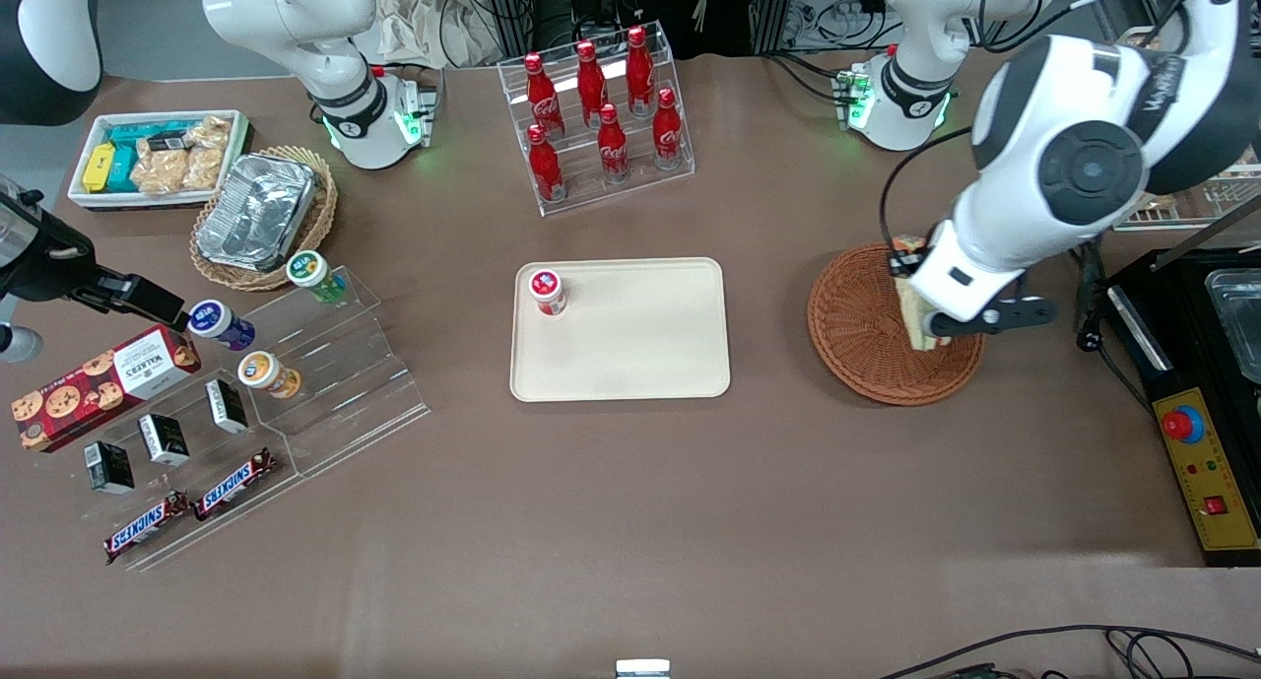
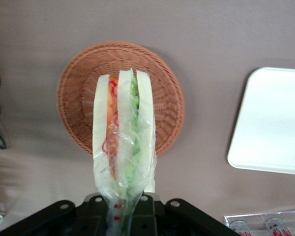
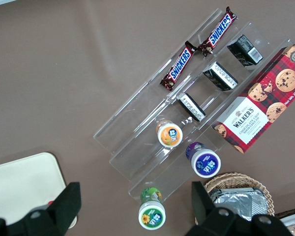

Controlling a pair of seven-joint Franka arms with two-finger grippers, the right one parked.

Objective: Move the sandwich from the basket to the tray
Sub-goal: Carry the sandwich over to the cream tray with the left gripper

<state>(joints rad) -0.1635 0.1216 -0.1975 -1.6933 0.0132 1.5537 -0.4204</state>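
My left gripper (image 1: 923,316) is shut on the sandwich (image 1: 921,330) and holds it above the reddish-brown wicker basket (image 1: 859,336), over the part nearest the working arm's end. In the left wrist view the plastic-wrapped sandwich (image 2: 123,132) stands on end between the jaws of the gripper (image 2: 124,199), showing pale bread with orange and green filling. The basket (image 2: 76,98) lies below it with nothing else in it. The cream tray (image 1: 640,349) lies flat beside the basket, toward the parked arm's end, and shows in the left wrist view (image 2: 273,123).
A small red-lidded jar (image 1: 548,291) stands in one corner of the tray. A rack of red cola bottles (image 1: 601,117) stands farther from the front camera. A black and yellow control box (image 1: 1207,462) lies at the working arm's end of the table.
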